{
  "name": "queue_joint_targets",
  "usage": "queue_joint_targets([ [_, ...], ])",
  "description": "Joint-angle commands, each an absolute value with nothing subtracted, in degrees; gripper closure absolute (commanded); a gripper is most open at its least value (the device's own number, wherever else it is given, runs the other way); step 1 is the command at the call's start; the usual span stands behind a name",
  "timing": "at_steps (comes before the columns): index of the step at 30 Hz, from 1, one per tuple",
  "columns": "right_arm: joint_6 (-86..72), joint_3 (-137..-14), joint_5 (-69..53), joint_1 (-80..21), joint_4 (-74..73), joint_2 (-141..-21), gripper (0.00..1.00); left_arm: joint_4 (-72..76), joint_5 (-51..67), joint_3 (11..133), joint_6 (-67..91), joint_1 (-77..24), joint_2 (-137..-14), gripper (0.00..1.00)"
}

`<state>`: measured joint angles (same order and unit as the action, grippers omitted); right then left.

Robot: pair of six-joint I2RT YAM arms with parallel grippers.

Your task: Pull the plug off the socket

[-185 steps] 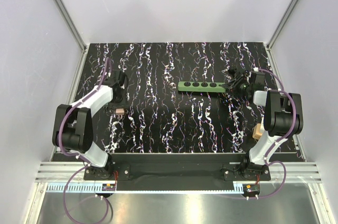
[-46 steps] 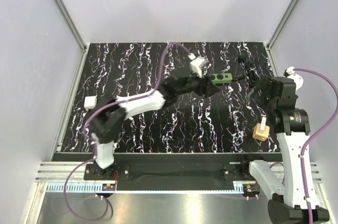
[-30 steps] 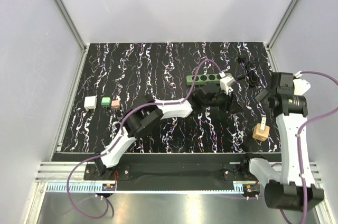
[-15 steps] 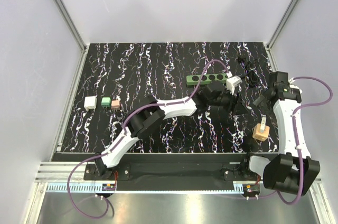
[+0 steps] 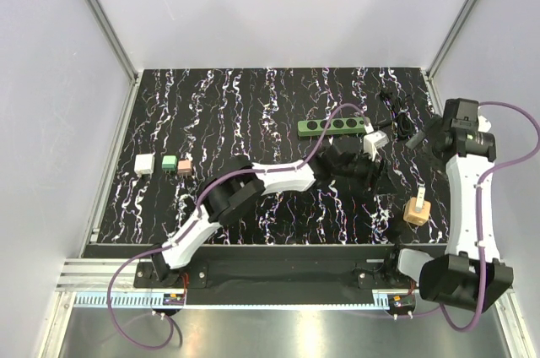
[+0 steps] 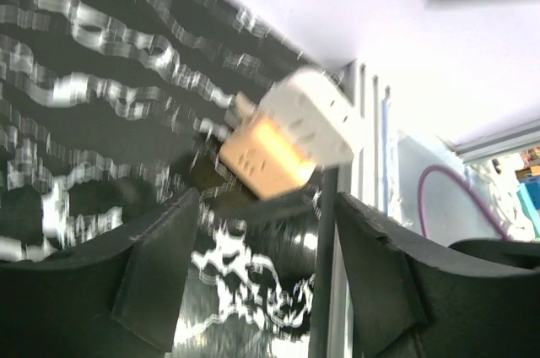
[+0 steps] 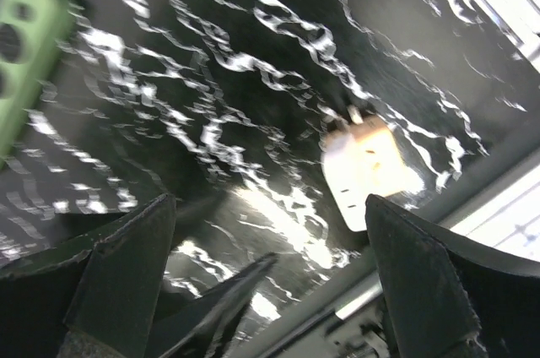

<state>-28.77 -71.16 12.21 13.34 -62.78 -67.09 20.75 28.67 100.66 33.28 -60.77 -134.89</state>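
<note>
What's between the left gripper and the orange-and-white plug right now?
Nothing visible. In the left wrist view the plug sits on the table ahead of the open left gripper, with only bare table between them. The green power strip lies away from that line.

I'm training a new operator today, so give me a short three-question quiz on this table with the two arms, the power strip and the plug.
1. True or false: the orange plug lies on the table, apart from the green power strip.
2. How many small blocks sit in a row near the table's left edge? A two, B three, C five.
3. What is gripped by the left pincer?
Key: 1 true. 2 B. 3 nothing; it is open, and the plug lies beyond its fingers.
</note>
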Motion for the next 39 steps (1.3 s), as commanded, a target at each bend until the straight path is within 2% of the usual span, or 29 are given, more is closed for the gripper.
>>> queue_joint_targets([
  [1,-29.4,-72.4,8.9,13.5,-59.2,-63.2,0.00,22.8,23.2,97.7,32.9,-62.4,-128.5,0.27],
  [5,-31.0,-68.8,10.8,13.5,-54.6,-61.7,0.00,16.6,15.3,95.8,30.4,-65.6,-123.3,0.23],
  [10,-36.5,-62.2,12.4,15.0,-48.1,-56.7,0.00,11.3,8.8,95.8,31.7,-67.9,-120.9,0.23],
  [17,-35.7,-56.3,5.9,25.5,-42.9,-54.8,0.01,4.3,12.7,98.6,29.1,-67.7,-118.7,0.25],
  [19,-36.1,-53.1,2.7,28.9,-41.6,-55.4,0.07,3.3,15.3,100.8,29.7,-67.4,-119.8,0.25],
  [23,-38.3,-50.3,2.9,29.4,-39.6,-54.2,0.17,1.3,17.0,108.5,31.9,-67.4,-124.4,0.25],
  [27,-36.2,-49.6,11.2,29.6,-39.7,-52.5,0.18,-3.6,18.5,116.6,32.7,-67.4,-131.2,0.24],
  [29,-36.6,-48.3,13.6,29.6,-38.9,-50.5,0.21,-4.7,18.0,117.5,32.4,-67.2,-131.4,0.26],
  [31,-35.9,-45.6,12.3,29.6,-36.6,-49.0,0.25,-4.0,16.0,115.8,31.6,-66.9,-129.9,0.27],
  [35,-34.2,-44.6,1.7,28.9,-35.4,-48.6,0.23,5.0,13.2,104.4,30.2,-66.1,-121.8,0.26],
  [39,-35.1,-44.5,-4.0,28.7,-35.2,-48.0,0.20,5.9,16.6,103.6,30.2,-65.3,-121.2,0.25],
])
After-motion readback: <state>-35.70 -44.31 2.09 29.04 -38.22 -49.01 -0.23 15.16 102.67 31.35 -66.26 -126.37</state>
